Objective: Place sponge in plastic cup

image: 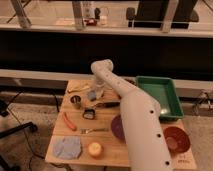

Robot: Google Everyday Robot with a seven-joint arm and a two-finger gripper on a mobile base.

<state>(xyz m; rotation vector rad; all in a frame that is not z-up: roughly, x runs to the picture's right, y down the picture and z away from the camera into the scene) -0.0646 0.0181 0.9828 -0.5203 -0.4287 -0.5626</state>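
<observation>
My gripper (96,93) hangs down from the white arm over the far middle of the wooden table (112,150). A small light-blue patch, the sponge (92,95), shows right at the gripper's tip, touching it or just under it. A pale translucent shape beside it on the right may be the plastic cup (102,93). I cannot tell whether the sponge is held, on the table, or in the cup. The gripper hides part of both.
A metal cup (76,101), a dark block (89,114), an orange-red stick (69,121), a fork (95,131), a blue-grey cloth (67,147) and an orange fruit (95,149) lie on the table. A purple bowl (117,127) sits by the arm. A green tray (161,95) and a brown bowl (176,139) are at the right.
</observation>
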